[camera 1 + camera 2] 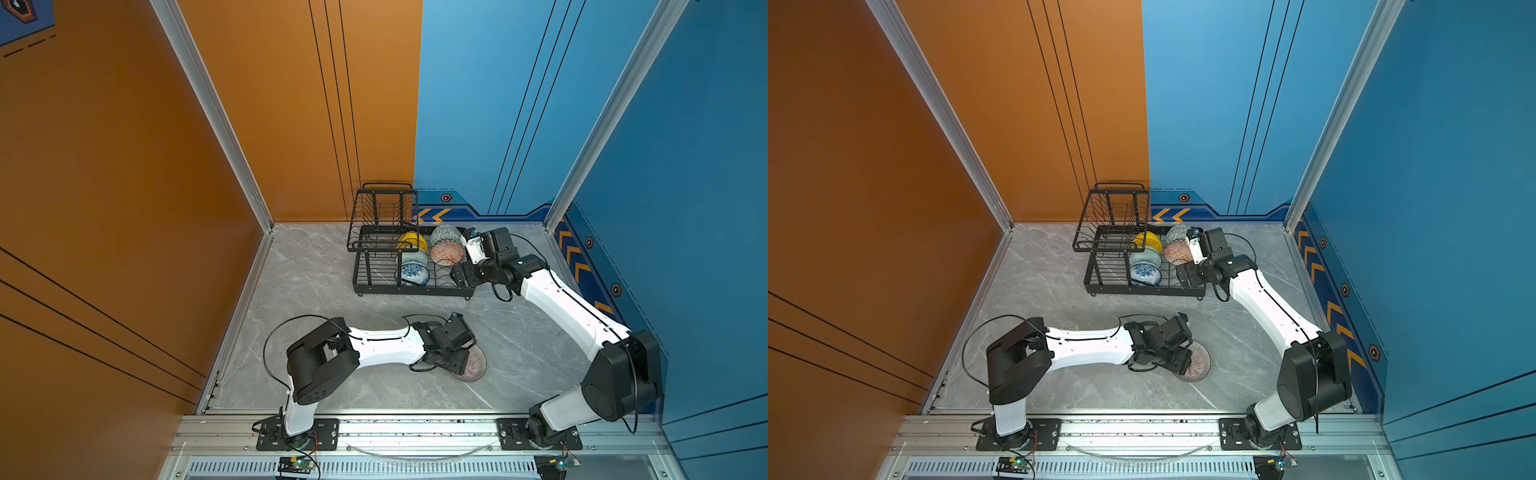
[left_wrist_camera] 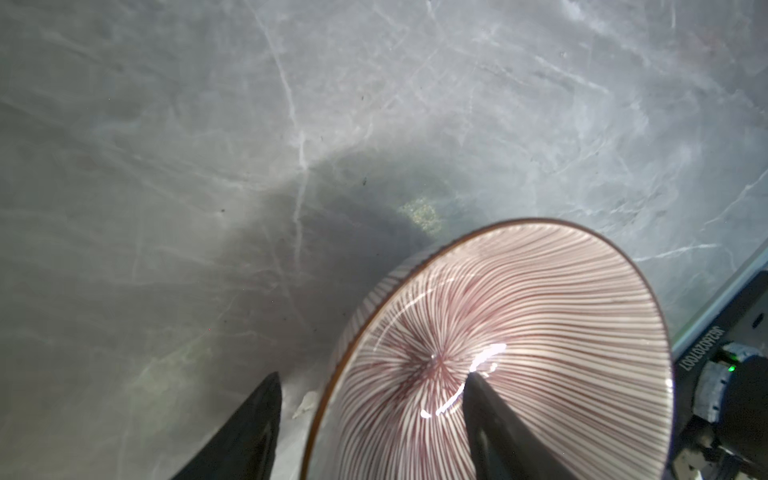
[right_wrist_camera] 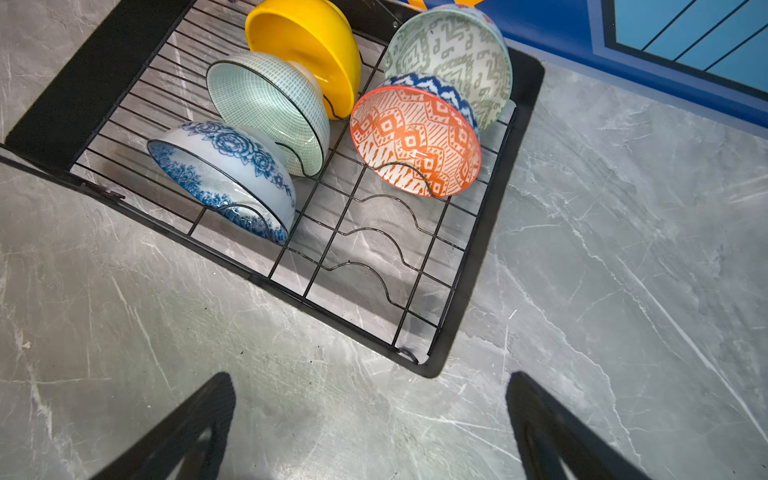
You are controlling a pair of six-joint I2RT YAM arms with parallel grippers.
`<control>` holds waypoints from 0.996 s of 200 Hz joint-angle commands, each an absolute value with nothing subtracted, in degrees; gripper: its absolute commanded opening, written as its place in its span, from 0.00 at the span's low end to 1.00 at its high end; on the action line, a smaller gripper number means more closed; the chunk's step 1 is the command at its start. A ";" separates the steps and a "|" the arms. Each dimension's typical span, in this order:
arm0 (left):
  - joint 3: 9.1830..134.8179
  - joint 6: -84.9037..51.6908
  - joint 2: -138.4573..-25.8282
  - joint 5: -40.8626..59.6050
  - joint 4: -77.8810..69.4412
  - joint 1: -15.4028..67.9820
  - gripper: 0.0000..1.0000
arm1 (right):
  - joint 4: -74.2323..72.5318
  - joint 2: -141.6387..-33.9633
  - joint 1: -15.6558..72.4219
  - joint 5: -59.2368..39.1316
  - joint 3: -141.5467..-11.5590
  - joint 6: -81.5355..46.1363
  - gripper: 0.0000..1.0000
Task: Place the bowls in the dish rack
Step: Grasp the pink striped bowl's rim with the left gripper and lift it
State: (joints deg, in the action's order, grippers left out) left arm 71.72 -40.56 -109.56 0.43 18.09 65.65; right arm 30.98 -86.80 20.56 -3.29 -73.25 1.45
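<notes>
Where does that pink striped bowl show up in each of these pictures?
In a top view: pink striped bowl lies on the table, in front of the dish rack.
In a top view: the bowl, same spot.
Left wrist: close up, rim between the fingers.
Right wrist: not in it.
Shared landmark: the left gripper at the bowl.

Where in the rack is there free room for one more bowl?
Free: the three empty dividers between the orange bowl and the rack's near rim, beside the blue bowl. The raised basket is also bare. Crowded: the far end, where the yellow bowl, mint bowl and grey-green bowl stand close.
</notes>
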 commanded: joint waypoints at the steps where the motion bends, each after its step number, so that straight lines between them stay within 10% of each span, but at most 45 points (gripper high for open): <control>1: 73.73 -40.25 -111.18 1.95 20.39 65.21 0.66 | 31.64 -86.75 20.06 -4.04 -73.67 1.59 1.00; 199: 70.47 -38.16 -107.79 2.24 20.68 61.78 0.00 | 31.25 -86.59 19.78 -4.04 -73.32 1.76 1.00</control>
State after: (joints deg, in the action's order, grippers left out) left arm 72.42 -39.94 -110.24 3.51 17.41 63.02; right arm 30.94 -86.80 20.16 -3.31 -73.25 1.48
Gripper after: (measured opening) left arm 0.141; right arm 0.999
